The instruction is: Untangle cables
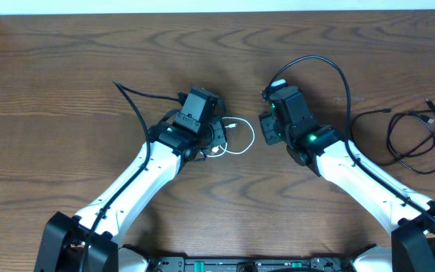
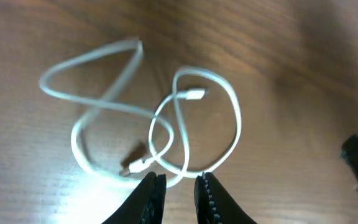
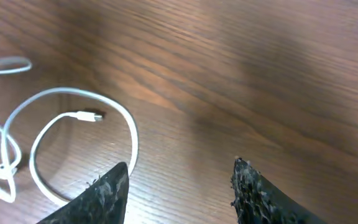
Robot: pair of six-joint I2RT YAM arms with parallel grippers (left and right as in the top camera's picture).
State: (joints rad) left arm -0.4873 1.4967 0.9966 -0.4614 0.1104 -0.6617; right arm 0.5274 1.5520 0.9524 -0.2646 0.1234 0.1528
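Overhead view: black cable (image 1: 392, 140) is found well apart from white cable (image 2: 238, 124); separation is judged done. White cable, self-looped, is met by narrowly parted left tool (image 2: 180, 179); right tool (image 3: 180, 167) is spread wide, empty.

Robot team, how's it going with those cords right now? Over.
Left hand barely parted above white cable, which is looped on itself. Right hand open, empty. Black cable apart, far right. Nothing blocking.

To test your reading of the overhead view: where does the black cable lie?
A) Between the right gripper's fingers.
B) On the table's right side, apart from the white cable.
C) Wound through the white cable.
B: the black cable lies in loose loops at the right of the table, well clear of the white cable near the middle.
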